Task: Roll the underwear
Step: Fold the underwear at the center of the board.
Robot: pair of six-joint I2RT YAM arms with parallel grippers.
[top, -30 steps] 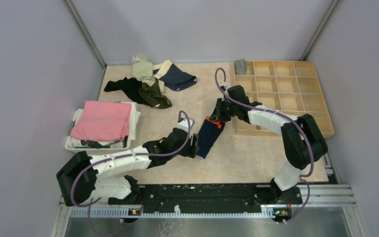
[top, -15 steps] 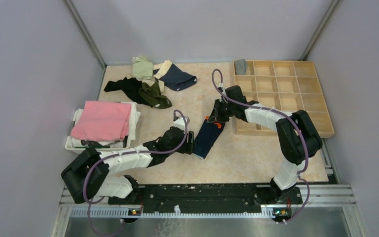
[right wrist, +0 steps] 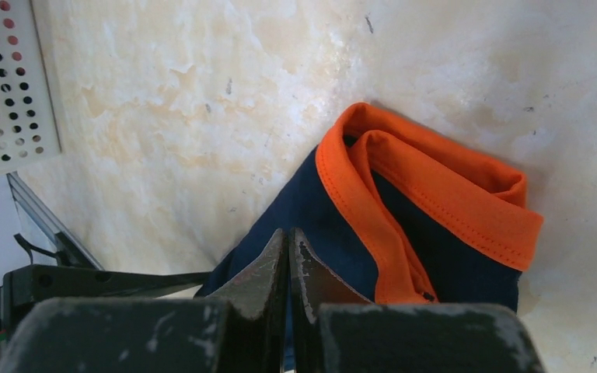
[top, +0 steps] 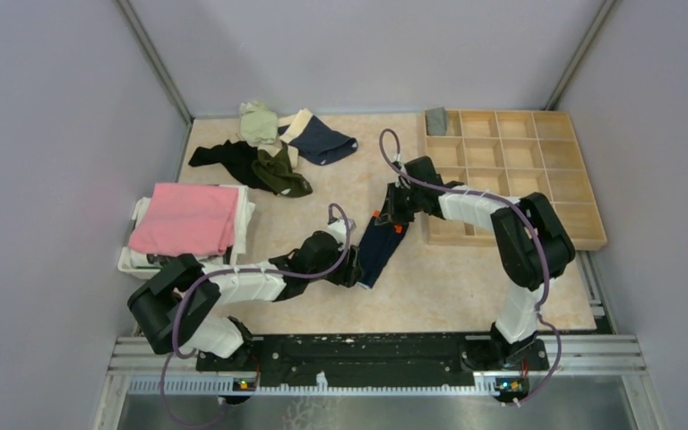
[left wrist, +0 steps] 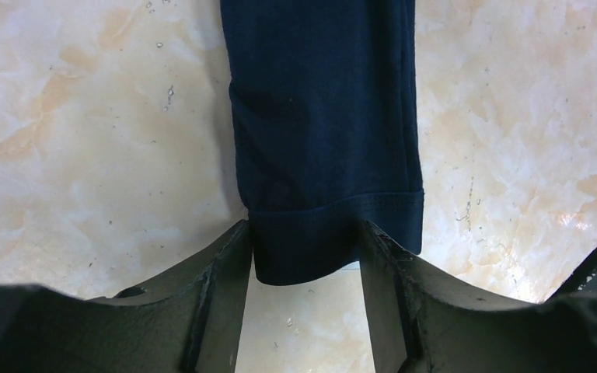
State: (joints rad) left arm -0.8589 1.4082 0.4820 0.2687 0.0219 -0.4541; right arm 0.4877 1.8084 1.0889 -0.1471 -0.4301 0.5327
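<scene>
The hem of the navy underwear (left wrist: 322, 116) is straddled by the left gripper (left wrist: 303, 237), jaws apart, and is partly hidden behind one finger. The right gripper (right wrist: 289, 242) is closed; whether cloth is pinched cannot be told.

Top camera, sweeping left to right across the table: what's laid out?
White basket with pink cloth → loose underwear pile → folded navy underwear → wooden compartment tray.
</scene>
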